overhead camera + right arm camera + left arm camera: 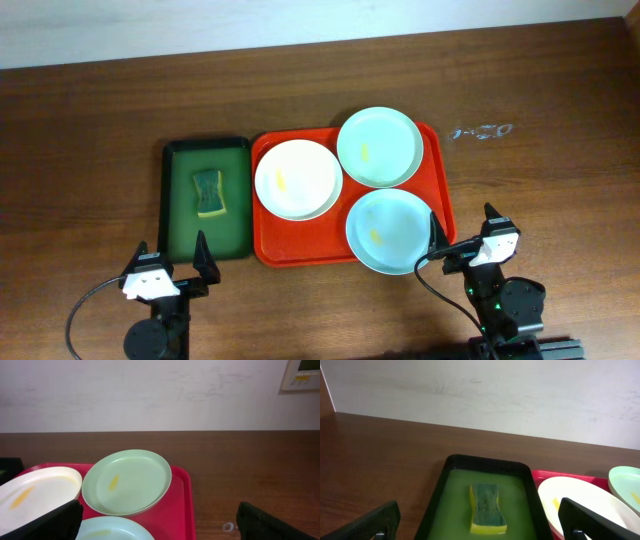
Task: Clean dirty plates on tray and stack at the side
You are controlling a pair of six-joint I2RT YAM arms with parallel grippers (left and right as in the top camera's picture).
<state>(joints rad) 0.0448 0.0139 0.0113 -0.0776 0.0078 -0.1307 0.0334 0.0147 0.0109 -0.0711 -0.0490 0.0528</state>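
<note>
The red tray holds three plates, each with a yellow smear: a cream-white plate at its left, a mint plate at the back and a light blue plate at the front right. My left gripper is open and empty, in front of the green tray. My right gripper is open and empty, at the red tray's front right corner. In the right wrist view the back mint plate, the cream plate and the near plate's rim show on the red tray.
A dark green tray with a yellow-green sponge lies left of the red tray; the left wrist view shows this tray and sponge. A small clear mark lies on the table at the back right.
</note>
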